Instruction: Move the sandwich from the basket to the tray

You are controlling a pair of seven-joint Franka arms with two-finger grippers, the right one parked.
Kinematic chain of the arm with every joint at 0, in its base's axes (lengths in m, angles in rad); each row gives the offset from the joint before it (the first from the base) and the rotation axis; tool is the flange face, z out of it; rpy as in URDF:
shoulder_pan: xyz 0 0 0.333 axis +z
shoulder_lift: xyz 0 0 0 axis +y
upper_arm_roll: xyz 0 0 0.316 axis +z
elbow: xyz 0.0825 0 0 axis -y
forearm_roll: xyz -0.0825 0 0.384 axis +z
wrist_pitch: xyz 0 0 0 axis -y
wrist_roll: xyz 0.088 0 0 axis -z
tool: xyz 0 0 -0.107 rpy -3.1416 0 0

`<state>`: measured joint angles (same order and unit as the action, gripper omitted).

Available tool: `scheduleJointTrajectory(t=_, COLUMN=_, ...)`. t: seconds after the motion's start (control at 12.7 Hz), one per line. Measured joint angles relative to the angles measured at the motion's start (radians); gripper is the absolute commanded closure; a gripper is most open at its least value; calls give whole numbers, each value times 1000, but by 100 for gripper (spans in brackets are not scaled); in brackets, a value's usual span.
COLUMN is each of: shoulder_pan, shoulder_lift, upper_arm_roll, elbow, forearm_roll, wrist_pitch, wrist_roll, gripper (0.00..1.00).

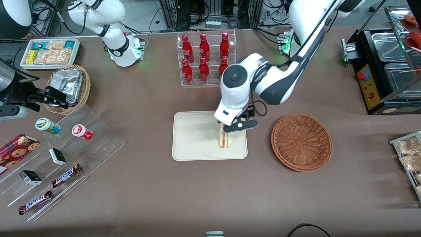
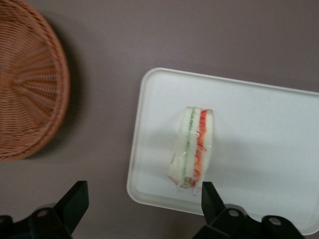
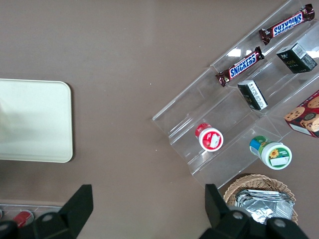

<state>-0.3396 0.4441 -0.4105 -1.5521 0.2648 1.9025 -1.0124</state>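
The sandwich (image 1: 225, 140) (image 2: 194, 149), a pale wedge with red and green filling, rests on its edge on the cream tray (image 1: 194, 138) (image 2: 259, 124) (image 3: 35, 119), near the tray's end closest to the basket. My left gripper (image 1: 232, 126) (image 2: 144, 191) hovers high above the sandwich, open, its black fingers (image 2: 75, 199) spread wide with nothing between them. The reddish-brown wicker basket (image 1: 301, 142) (image 2: 25, 79) sits empty beside the tray, toward the working arm's end of the table.
A clear rack of red bottles (image 1: 205, 57) stands farther from the front camera than the tray. A stepped acrylic shelf (image 1: 62, 161) with snacks, a small foil-filled basket (image 1: 69, 87) and a white snack bin (image 1: 51, 52) lie toward the parked arm's end. A black appliance (image 1: 384, 69) stands at the working arm's end.
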Motion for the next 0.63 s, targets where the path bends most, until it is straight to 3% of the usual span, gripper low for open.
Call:
scheduleJointTrajectory(t=0.31, shoulder_pan=146, shoulder_lift=-127, upper_arm_roll=-44, elbow=-1, forearm_roll=-14, wrist_pitch=-57, wrist_roll=4, gripper=0)
scheduleJointTrajectory(t=0.63, shoulder_pan=156, shoulder_lift=-172, upper_arm_roll=-51, elbow=31, forearm_roll=-14, wrist_pitch=-144, wrist_roll=3, gripper=0)
